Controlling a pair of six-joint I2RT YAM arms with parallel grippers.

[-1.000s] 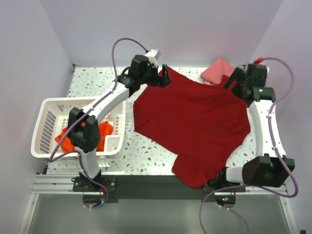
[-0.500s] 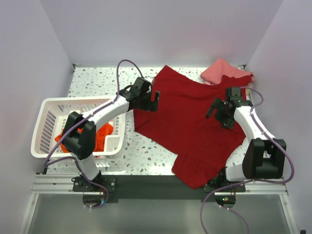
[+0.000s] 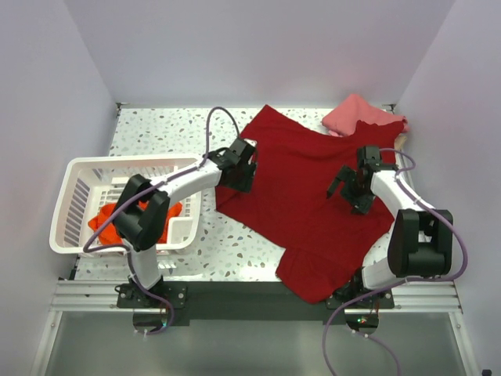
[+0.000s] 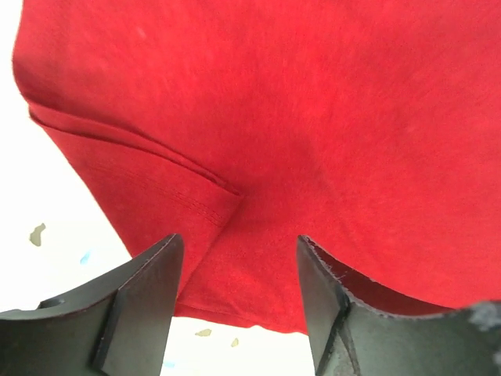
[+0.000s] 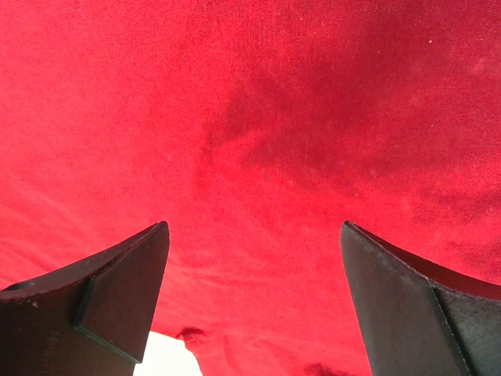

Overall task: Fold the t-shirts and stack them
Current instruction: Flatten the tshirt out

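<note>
Both arms are poising over the spread crimson t-shirt (image 3: 305, 188).
The left fingers (image 4: 137, 305) are standing apart, empty, over its left edge fold. The right fingers (image 5: 117, 290) are gaping wide above its right half. It is lying lengthwise, far-to-near, on the surface (image 3: 156, 133).

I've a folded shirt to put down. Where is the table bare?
Bare table behind the basket, left of the crimson shirt; also the near strip between them. Crowded on the right: crimson shirt and pink shirt.
</note>
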